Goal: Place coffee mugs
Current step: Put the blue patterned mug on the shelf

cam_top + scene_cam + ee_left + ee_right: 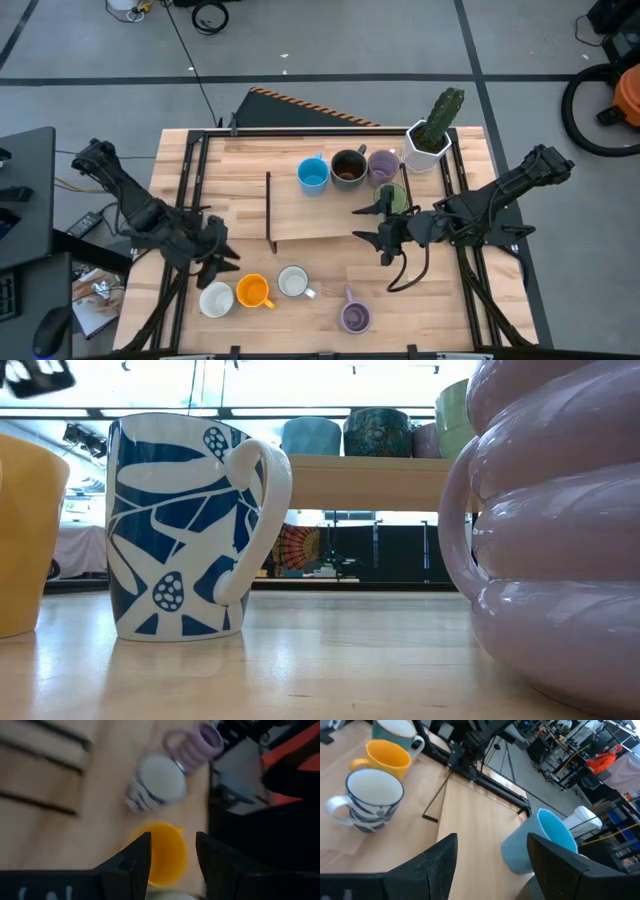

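Note:
Four mugs stand on the near part of the table: a white/grey mug (215,298), an orange mug (253,291), a blue-patterned white mug (293,282) and a ribbed purple mug (355,317). On a raised wooden shelf (300,215) stand a blue mug (313,174), a dark brown mug (348,167), a second purple mug (383,166) and a green mug (393,198). My left gripper (225,255) is open just above and left of the orange mug (165,852). My right gripper (372,228) is open over the shelf, beside the green mug, facing the blue mug (540,842).
A white hexagonal cactus pot (428,145) stands at the far right corner. Black frame rails run along both sides of the table (170,290). In the low view the patterned mug (185,525) and the ribbed purple mug (560,530) stand close to the near edge.

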You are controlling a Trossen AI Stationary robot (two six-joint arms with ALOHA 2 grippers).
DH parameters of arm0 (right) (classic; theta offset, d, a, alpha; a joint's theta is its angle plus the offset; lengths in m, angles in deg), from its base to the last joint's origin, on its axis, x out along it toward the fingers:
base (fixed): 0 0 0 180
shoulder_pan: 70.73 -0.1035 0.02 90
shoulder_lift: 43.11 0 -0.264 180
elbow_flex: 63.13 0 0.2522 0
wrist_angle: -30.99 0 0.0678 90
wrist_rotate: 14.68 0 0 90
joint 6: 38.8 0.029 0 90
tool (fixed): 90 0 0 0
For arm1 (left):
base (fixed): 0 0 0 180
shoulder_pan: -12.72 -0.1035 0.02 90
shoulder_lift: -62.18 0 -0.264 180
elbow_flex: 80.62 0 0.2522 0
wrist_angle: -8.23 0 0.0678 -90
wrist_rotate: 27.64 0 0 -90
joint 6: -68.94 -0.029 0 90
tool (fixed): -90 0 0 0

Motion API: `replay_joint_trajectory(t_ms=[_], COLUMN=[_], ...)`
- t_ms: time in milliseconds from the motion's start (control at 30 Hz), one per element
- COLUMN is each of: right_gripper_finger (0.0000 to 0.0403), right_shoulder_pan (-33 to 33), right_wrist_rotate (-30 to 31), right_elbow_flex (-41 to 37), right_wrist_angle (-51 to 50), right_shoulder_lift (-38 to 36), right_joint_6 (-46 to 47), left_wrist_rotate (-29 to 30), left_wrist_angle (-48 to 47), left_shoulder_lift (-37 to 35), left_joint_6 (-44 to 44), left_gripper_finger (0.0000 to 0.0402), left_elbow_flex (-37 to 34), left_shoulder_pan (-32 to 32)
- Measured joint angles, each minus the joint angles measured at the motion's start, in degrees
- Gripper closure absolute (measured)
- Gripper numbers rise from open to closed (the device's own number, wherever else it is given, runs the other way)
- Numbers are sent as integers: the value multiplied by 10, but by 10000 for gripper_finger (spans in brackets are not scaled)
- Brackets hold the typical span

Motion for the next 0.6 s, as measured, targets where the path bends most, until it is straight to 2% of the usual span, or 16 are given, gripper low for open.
replay_joint_trajectory(t_ms=[233, 367, 600], right_gripper_finger=[158, 158, 158], right_shoulder_pan=[8, 21, 56], right_wrist_rotate=[-2, -12, -49], right_elbow_flex=[0, 0, 0], right_wrist_angle=[-4, -2, -2], right_shoulder_lift=[0, 0, 0], right_joint_6=[0, -2, -2], left_wrist_rotate=[-80, -98, -54], left_wrist_angle=[-2, -3, -33], left_shoulder_lift=[53, 66, 119], left_joint_6=[196, 278, 281], left_gripper_finger=[240, 240, 240], left_elbow_flex=[10, 13, 96], left_shoulder_pan=[47, 75, 94])
